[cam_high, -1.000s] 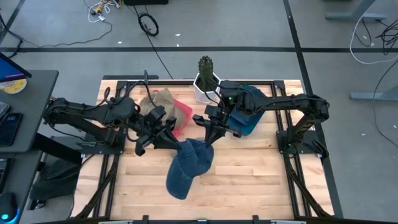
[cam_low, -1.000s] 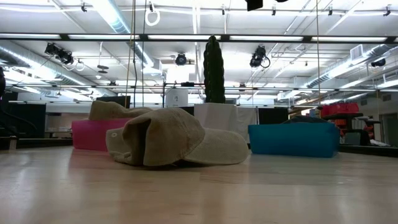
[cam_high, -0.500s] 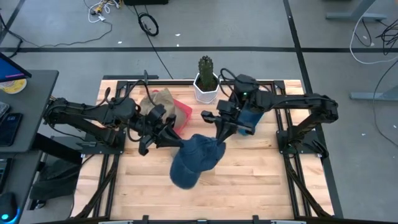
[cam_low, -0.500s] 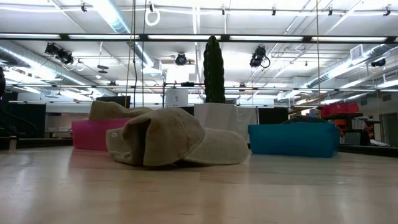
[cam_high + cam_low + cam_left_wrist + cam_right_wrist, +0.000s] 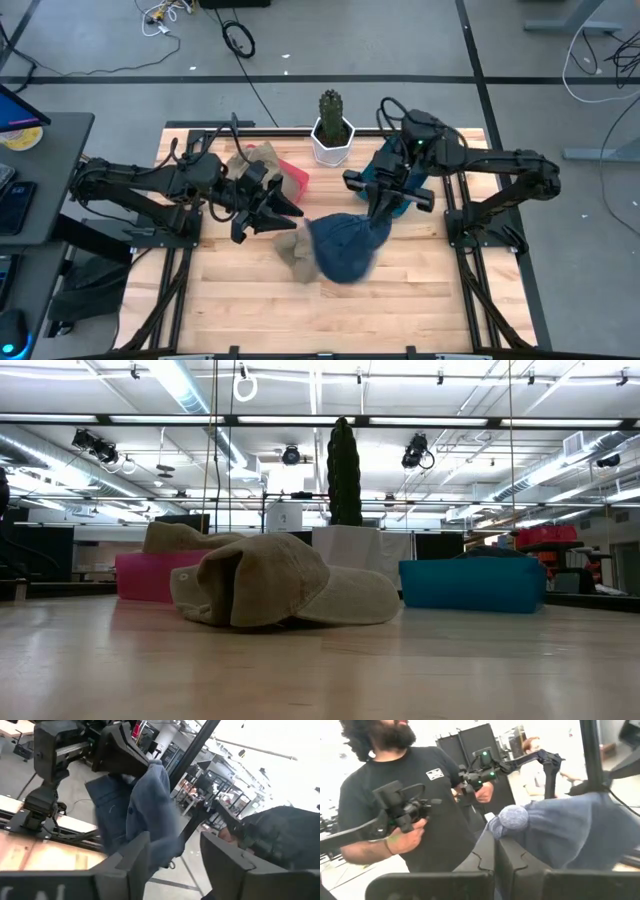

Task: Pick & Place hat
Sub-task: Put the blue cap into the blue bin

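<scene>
Jaws of the left gripper (image 5: pixel 285 210) stand apart with nothing between them; its wrist view shows the two dark fingers (image 5: pixel 132 857) spread wide, the blue hat (image 5: pixel 150 810) hanging beyond them and not gripped by them. From above, that arm reaches in from nine o'clock, and its tip sits near the desk's (image 5: pixel 420 300) centre, just at the nine o'clock side of the hat.

At about eleven o'clock on the desk lies a pink bin (image 5: pixel 293 181) with a tan cloth (image 5: pixel 255 160) heaped on it. At twelve o'clock, on the far edge, stands a white pot with a cactus (image 5: pixel 331 125). A tan cap (image 5: pixel 296 252) lies flat on the wood near the centre, touching the blue hat's left edge in the overhead picture; the low view shows it resting on the boards in front of the pink bin.

Near the desk's centre hangs the blue hat (image 5: pixel 345 245), bunched and drooping, raised clear of the wood as far as the overhead view shows.

Jaws of the right gripper (image 5: pixel 382 212) are pressed together on the hat's fabric; its wrist view shows the fingers (image 5: pixel 485 852) closed with a fold of blue cloth bulging above them. That arm comes in from three o'clock, over a teal bin (image 5: pixel 390 175) at about one o'clock. Behind the hat, the right wrist view shows a person (image 5: pixel 415 800) in a black shirt holding two handheld control arms.
</scene>
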Controlling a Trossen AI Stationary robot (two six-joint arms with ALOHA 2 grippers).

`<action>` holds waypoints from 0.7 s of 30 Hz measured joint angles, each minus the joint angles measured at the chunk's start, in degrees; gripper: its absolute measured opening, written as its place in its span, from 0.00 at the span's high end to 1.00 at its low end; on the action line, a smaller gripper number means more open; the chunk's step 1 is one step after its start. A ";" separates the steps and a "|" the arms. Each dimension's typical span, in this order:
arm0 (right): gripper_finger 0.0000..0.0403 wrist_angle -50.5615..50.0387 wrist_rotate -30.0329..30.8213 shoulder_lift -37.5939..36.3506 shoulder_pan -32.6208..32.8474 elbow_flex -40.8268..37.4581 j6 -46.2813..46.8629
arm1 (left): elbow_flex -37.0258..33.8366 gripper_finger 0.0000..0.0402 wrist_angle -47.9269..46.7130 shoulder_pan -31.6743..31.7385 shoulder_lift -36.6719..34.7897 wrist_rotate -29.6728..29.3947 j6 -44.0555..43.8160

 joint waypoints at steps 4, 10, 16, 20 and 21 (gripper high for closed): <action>1.00 -6.40 1.48 -2.87 -0.98 0.00 -3.08 | 0.02 0.47 -2.62 -0.02 0.00 -0.03 1.07; 1.00 -16.97 4.97 -7.33 -2.42 0.00 -8.02 | 0.02 0.43 -7.78 0.00 0.00 -3.82 1.26; 1.00 -26.83 9.96 -11.81 -3.80 0.00 -11.95 | 0.03 0.42 -12.48 -0.02 0.00 -8.09 1.23; 1.00 -32.40 13.46 -14.73 -4.85 0.00 -13.88 | 0.04 0.42 -15.68 -0.02 0.00 -11.31 1.23; 1.00 -33.65 14.40 -15.39 -5.17 0.00 -14.43 | 0.03 0.42 -16.49 -0.02 0.00 -12.15 1.25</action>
